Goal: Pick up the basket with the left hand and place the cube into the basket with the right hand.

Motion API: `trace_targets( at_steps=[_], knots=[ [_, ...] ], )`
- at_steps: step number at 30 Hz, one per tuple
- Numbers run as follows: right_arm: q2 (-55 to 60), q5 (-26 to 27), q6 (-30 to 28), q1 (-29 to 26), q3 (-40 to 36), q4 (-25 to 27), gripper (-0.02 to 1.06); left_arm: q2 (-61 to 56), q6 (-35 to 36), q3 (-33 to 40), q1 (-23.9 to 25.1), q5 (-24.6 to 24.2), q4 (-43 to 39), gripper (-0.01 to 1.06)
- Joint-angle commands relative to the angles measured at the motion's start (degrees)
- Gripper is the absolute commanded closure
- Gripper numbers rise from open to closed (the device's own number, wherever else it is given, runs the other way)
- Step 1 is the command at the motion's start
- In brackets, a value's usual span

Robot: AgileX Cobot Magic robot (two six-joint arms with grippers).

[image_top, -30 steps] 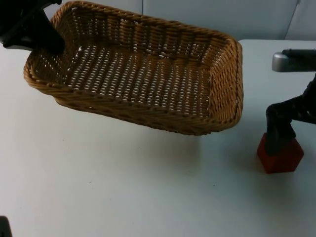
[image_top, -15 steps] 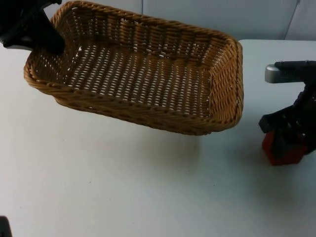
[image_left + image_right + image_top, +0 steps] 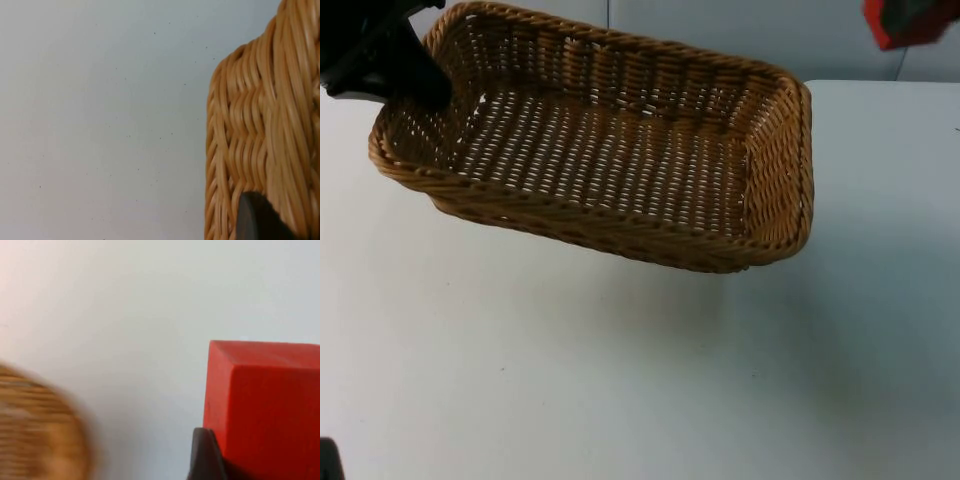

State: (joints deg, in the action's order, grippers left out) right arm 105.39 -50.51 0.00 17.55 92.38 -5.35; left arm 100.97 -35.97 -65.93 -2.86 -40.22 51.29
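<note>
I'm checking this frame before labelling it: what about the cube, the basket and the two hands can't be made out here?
- Red cube: top view, cut off by the picture's edge; right wrist view, cut off too.
- Right hand: how its fingers stand is hidden; one fingertip shows beside the cube.
- Basket: blurred in the right wrist view.
- Left hand: its grip on the basket rim is hidden behind the wicker.

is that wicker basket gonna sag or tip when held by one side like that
The wicker basket probably stays stiff: held at one short side by the left gripper, it hangs tilted yet keeps its shape. Empty, it's likely light; a dropped cube might rock it.
</note>
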Motion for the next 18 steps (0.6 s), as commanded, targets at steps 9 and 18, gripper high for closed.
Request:
trace_targets(
  at_steps=[9, 18],
  knots=[
    [1.3, 3.3, -18.1, 8.2, 3.7, 27.2, 1.05, -0.6, 0.2, 0.0, -0.1, 0.0, 2.2, 1.05],
    [10.6, 5.1, -18.0, 11.5, 3.7, 29.6, 1.04, -0.6, 0.2, 0.0, -0.1, 0.0, 2.1, 1.05]
  ],
)
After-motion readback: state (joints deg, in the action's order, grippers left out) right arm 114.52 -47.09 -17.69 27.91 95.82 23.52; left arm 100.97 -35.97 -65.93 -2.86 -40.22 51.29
